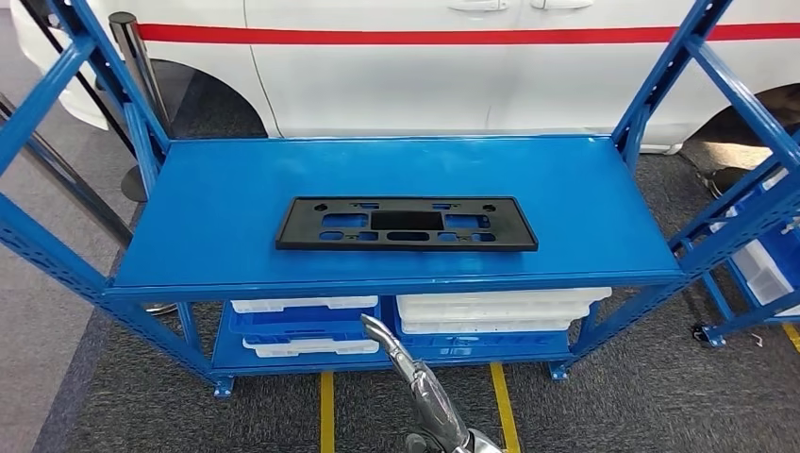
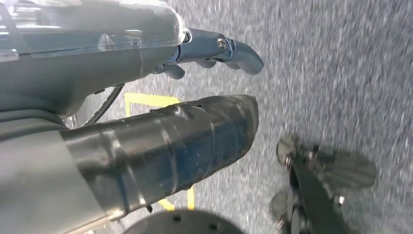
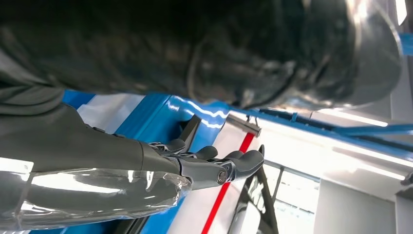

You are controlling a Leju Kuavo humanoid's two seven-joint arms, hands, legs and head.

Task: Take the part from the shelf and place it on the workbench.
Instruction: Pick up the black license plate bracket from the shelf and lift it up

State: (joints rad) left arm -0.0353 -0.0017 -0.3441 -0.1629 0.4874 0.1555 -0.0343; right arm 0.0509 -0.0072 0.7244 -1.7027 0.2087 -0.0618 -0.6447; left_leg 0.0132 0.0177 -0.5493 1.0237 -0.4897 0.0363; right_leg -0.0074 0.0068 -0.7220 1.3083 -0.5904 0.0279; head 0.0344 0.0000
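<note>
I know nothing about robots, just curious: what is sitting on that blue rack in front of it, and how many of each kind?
On the blue rack:
Black plastic panel, flat on the top level: 1
Stacks of white and blue trays on the lower level: 2, a left stack and a right stack
Total: 3

head view looks forward and down from high onto the blue shelf (image 1: 406, 189); left wrist view sits close behind its hand (image 2: 146, 97), facing grey carpet (image 2: 341, 73); right wrist view, equally close, faces the shelf frame, shared with the head view
</note>
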